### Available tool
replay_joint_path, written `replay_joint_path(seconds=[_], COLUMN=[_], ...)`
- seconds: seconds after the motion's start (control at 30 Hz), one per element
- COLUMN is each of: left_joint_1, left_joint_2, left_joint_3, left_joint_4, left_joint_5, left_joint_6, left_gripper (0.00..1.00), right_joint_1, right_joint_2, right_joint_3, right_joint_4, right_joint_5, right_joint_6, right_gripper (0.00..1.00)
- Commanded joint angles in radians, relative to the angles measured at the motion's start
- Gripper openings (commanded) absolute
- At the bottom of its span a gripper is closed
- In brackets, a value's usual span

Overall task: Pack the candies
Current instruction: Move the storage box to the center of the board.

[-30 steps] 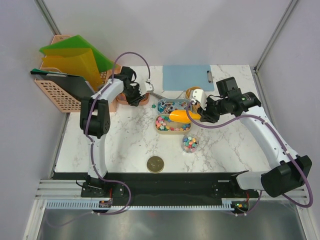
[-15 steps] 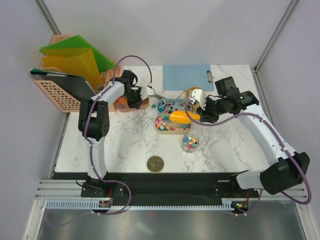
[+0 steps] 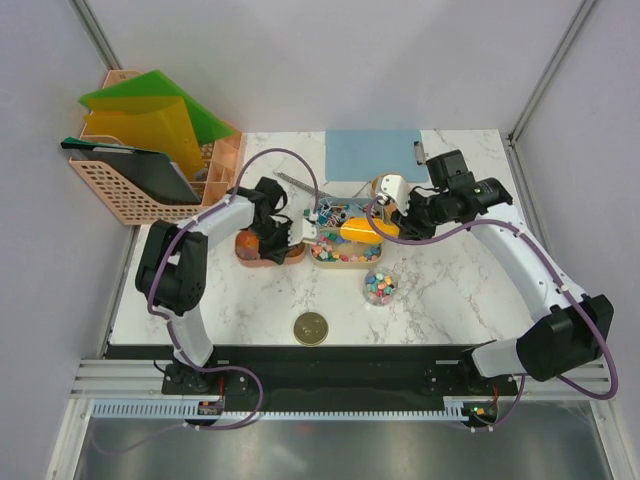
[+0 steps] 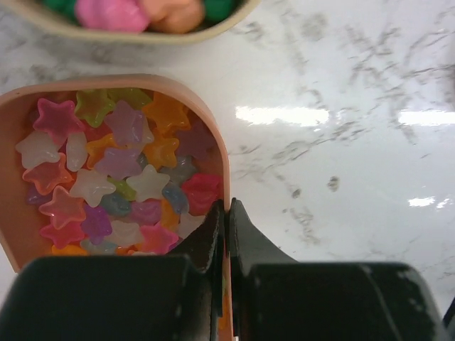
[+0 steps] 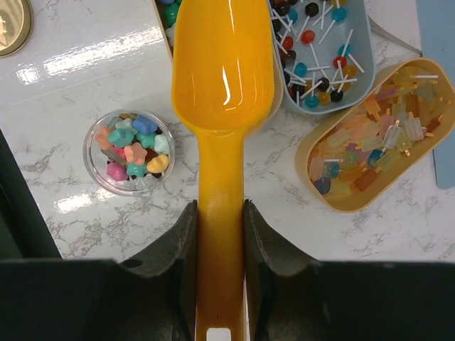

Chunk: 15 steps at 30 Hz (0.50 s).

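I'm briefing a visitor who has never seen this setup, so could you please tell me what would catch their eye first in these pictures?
The bright orange scoop stands out most, gripped by its handle in the right claw over the oval tray at mid-table. Beside that tray, the left claw pinches the rim of a pink dish full of glossy star candies. Green and yellow folders stand in the basket at the far left.

Candies [image 5: 129,150], pastel, heaped in clear cup [image 5: 87,153]
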Motion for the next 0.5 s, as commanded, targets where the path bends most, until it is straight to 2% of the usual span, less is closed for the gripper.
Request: replay_joint_path(seconds=[0.0,0.17,0.47], left_joint_1=[-0.077,-0.142,-0.249], left_joint_2=[-0.043,0.007,0.203], left_joint_3=[-0.032,0.046,0.322], left_joint_4=[-0.038,-0.027,-0.041], left_joint_5=[0.059,0.08,0.076], left_joint_6=[0.054,0.031,0.006], left_gripper=[0.02,0.02,0.02], right_joint_1=[-0.004,-0.01,-0.033], right_joint_2=[0.004,0.0,-0.069], right_joint_3=[0.046,0.044,-0.026], right_joint_4=[0.065,0.087,0.086], right_joint_5=[0.021,0.103,0.173], right_joint_6=[0.025,0.031,0.028], right_gripper=[0.0,0.0,0.0])
